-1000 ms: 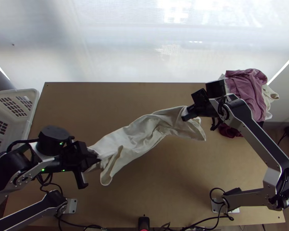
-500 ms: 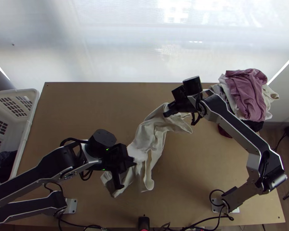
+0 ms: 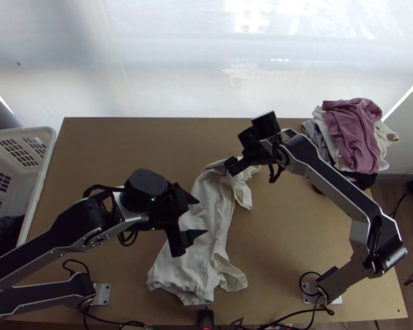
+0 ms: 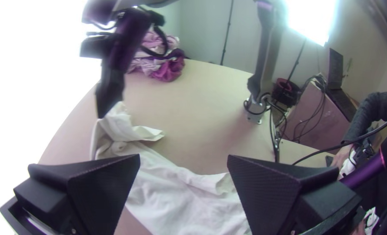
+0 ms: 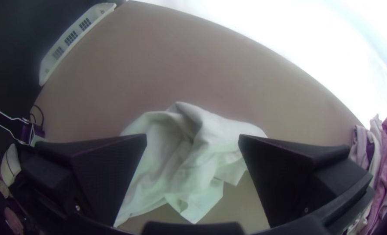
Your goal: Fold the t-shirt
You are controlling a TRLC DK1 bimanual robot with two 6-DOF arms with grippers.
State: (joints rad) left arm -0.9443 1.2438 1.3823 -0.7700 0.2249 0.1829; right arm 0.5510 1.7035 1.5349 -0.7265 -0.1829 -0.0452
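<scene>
Top view: dark cloth (image 3: 7, 235) inside basket (image 3: 43, 168)

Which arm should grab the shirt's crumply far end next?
Probably the right: its open gripper is over that end of the shirt. The left gripper is open over the middle.

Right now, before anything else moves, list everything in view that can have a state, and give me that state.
T-shirt: rumpled on the table, not neatly folded
Left gripper: open, above the t-shirt, holding nothing
Right gripper: open, over the t-shirt's far end, holding nothing
Clothes pile: heaped loosely at the far right corner
Basket: upright, partly filled with dark cloth
</scene>
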